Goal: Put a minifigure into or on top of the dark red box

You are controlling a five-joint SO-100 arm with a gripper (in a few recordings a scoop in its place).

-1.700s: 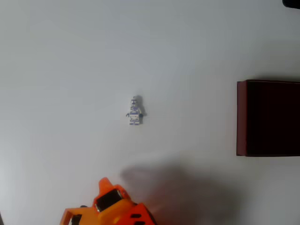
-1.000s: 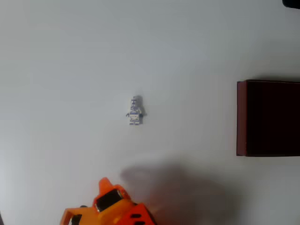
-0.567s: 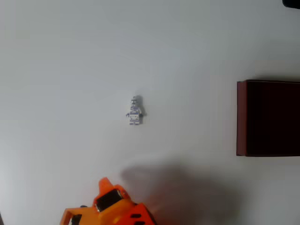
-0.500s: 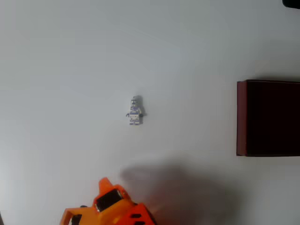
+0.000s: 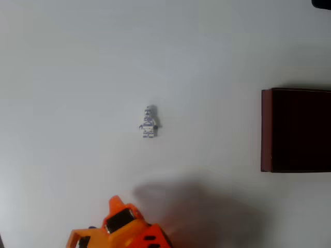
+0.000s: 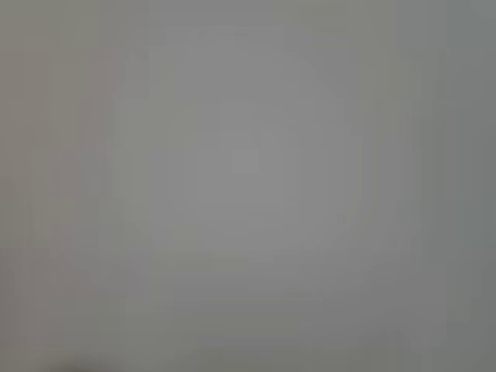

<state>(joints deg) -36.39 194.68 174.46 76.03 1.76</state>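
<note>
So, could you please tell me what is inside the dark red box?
The dark red box shows just a near-black inside, cut off at the picture's right edge. The minifigure lies on the table.

The dark red box (image 5: pixel 267 130) runs off the overhead view's right edge.

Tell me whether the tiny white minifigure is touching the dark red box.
Apart. The overhead view shows the tiny white minifigure alone mid-table, with a wide stretch of bare white table between it and the dark red box at the right edge.

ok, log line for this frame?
phase: pre-grasp | minifigure: on table, untouched | dark red box: right edge | arm: bottom edge | gripper: cannot tell
</note>
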